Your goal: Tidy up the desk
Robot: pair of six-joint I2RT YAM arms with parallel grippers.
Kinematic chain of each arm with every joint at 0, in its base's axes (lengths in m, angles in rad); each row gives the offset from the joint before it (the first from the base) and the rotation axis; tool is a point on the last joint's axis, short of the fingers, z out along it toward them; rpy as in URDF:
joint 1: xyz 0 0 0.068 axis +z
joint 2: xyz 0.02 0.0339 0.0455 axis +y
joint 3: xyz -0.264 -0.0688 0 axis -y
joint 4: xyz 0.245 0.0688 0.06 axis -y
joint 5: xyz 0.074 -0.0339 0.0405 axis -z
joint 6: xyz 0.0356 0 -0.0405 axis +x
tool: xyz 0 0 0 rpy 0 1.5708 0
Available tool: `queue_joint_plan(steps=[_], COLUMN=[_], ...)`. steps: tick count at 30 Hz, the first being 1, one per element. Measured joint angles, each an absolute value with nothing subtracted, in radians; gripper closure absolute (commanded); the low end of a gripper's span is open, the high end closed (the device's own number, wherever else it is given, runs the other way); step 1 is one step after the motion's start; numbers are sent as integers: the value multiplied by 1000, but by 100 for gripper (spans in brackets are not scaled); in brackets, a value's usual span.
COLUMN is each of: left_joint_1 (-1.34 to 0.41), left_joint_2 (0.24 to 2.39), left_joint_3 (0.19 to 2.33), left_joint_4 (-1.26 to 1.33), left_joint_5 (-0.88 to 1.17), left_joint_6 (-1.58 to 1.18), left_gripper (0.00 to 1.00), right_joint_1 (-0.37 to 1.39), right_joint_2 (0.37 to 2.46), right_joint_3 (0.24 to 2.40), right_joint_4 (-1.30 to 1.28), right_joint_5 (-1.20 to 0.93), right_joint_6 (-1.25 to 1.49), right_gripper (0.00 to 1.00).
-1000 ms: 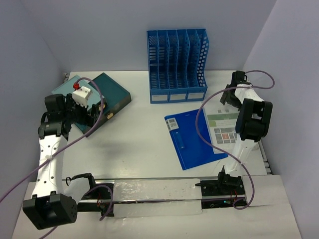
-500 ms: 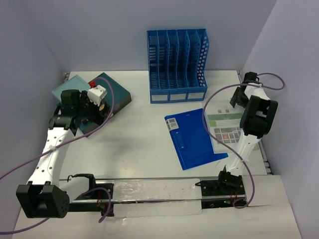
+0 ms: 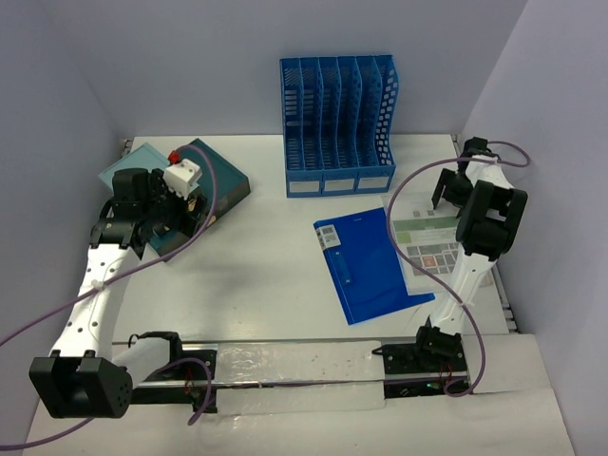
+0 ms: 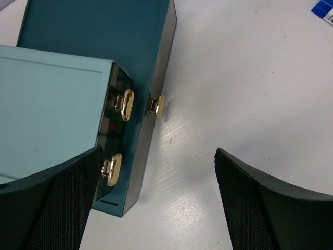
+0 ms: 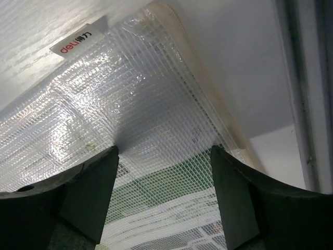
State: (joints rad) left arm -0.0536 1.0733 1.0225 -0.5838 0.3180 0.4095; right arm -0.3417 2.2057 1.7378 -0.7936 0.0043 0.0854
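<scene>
White arm [image 3: 95,285] outstretched, left gripper [image 4: 158,156] wide — above box [image 4: 88,41]

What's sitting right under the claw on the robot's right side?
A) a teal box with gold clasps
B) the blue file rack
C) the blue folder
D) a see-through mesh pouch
D: in the right wrist view, the open right claw hangs over a clear mesh pouch with printed paper inside.

White desk [image 3: 266,275], teal box [image 4: 93,41], gold clasps [image 4: 126,104], blue rack [image 3: 338,123] and folder [image 3: 366,275], grid-weave pouch [image 5: 104,104]
</scene>
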Motion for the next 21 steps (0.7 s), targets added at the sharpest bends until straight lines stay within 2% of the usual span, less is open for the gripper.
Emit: queue_joint_plan(steps=[5,17,18,19,21], left_joint_1=[-54,-54,-54,-54,-54], left_joint_2=[1073,1070,1069,1069,1069], left_joint_3=[1042,1046,1046,1045,1042], left_joint_4=[-583,-581,-580,-580,-580], left_joint_5=[318,329,329,330,330], left_joint_6=[410,424,427,429,431], left_gripper=[6,6,6,6,6], right_joint_1=[-316,-242,-236,-222,-173], right_joint_2=[2185,2014,1995,1977,1939], right_joint_3=[1699,1432,1406,1379,1326], right_joint_4=[-805,-712,-696,-685,-663], right_joint_5=[5,-2,3,20,64], right_joint_6=[70,96,101,106,113], right_gripper=[100,99,89,86,72])
